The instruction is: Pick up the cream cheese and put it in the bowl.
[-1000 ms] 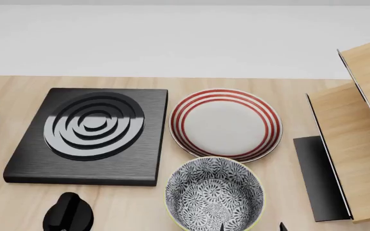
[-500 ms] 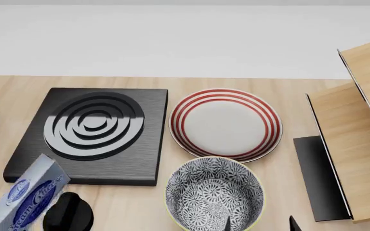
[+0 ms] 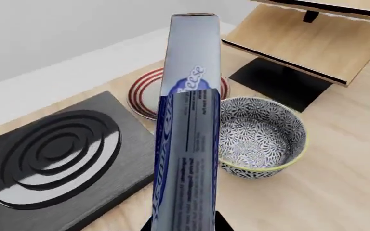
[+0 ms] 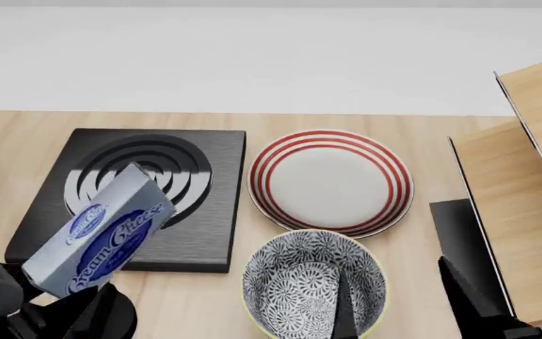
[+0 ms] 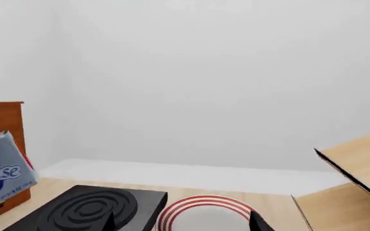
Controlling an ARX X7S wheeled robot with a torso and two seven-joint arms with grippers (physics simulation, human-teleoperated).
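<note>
Carrying the cream cheese (image 4: 104, 241) clamped in the left pincer (image 4: 40, 314), swing right, release over the bowl (image 4: 315, 284)

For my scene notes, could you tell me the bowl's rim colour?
Yellowish-green, clearest in the left wrist view on the bowl.

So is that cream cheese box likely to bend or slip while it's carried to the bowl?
The cream cheese probably stays stiff: its edges look straight though it is held by one end. Its glossy wrap and tilt suggest it could slip. It seems light.
</note>
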